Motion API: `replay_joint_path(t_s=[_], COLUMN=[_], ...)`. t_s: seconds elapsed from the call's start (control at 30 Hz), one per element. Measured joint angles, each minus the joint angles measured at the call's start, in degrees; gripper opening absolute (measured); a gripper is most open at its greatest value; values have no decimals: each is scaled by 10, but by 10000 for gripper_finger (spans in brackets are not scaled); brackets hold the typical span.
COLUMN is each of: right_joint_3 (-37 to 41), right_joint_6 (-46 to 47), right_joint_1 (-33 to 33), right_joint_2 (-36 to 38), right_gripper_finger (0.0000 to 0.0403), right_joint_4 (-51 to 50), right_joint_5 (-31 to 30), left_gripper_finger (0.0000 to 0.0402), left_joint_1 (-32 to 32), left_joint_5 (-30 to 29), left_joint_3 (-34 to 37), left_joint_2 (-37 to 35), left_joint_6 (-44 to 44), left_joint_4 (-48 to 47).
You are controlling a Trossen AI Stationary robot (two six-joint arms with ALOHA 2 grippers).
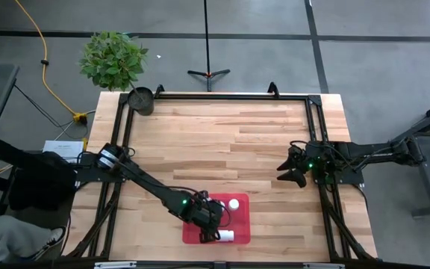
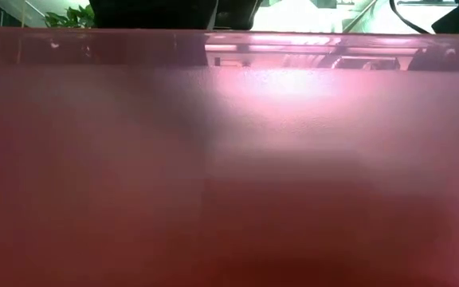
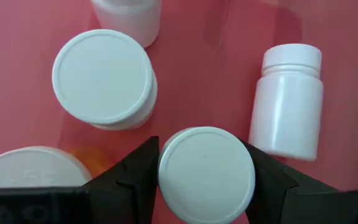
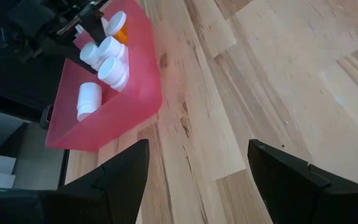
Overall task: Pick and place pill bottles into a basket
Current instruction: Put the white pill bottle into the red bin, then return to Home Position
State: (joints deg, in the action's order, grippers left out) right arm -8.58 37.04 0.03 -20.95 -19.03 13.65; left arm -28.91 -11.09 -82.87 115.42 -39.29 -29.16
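The red tray point(image 1: 237, 224) lies at the table's near edge, and its wall fills the low view point(image 2: 229, 159). My left gripper point(image 3: 205, 186) is over the tray point(image 1: 209, 218), pointing down, its fingers on either side of an upright pill bottle's white cap point(image 3: 205, 174). Other white-capped bottles are on the tray floor: one upright point(image 3: 103, 78), one on its side point(image 3: 288, 99), one at the picture's edge point(image 3: 23, 171) with some orange beside it. My right gripper point(image 4: 197, 180) is open and empty over the table's right side point(image 1: 293, 170). My left gripper pinches the upright bottle by its round white cap's rim point(image 3: 163, 177), one finger point(image 3: 135, 177) on each side. The fingers come from above, pointing down. The cap hides the bottle's body, so I cannot tell whether it stands on the tray floor or hangs clear.
A small dark round pot point(image 1: 140, 100) stands at the table's far left corner, with a leafy plant point(image 1: 113, 58) growing in it. A black frame point(image 1: 222, 96) runs around the table. Bare wood lies between the tray and my right gripper point(image 4: 241, 93).
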Motion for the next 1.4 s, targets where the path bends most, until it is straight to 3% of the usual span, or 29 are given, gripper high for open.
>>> replay_joint_path(t_s=[0.07, 0.3, 0.47, 0.63, 0.83, 1.1, 1.4], right_joint_3=[0, 0, 0, 0, 0, 0, 0], right_joint_6=[0, -7, -11, -13, -15, -22, -26], right_joint_1=[0, 0, 0, 0, 0, 0, 0], right_joint_2=[0, 0, 0, 0, 0, 0, 0], right_gripper_finger=[264, 264, 264, 264, 264, 264, 264], right_joint_4=[0, 0, 0, 0, 0, 0, 0], right_joint_5=[0, 9, 9, 9, 9, 9, 9], left_gripper_finger=[221, 342, 379, 379, 362, 353, 353], left_joint_1=[0, 0, 0, 0, 0, 0, 1], left_joint_5=[3, 33, 33, 32, 24, -26, -114], left_joint_3=[-1, -2, -3, -13, -75, -166, -251], left_joint_2=[0, 2, 2, -3, -4, -5, -5], left_joint_6=[0, -16, -32, -34, -9, 24, 76], left_joint_4=[1, 20, 20, 5, -60, -139, -162])
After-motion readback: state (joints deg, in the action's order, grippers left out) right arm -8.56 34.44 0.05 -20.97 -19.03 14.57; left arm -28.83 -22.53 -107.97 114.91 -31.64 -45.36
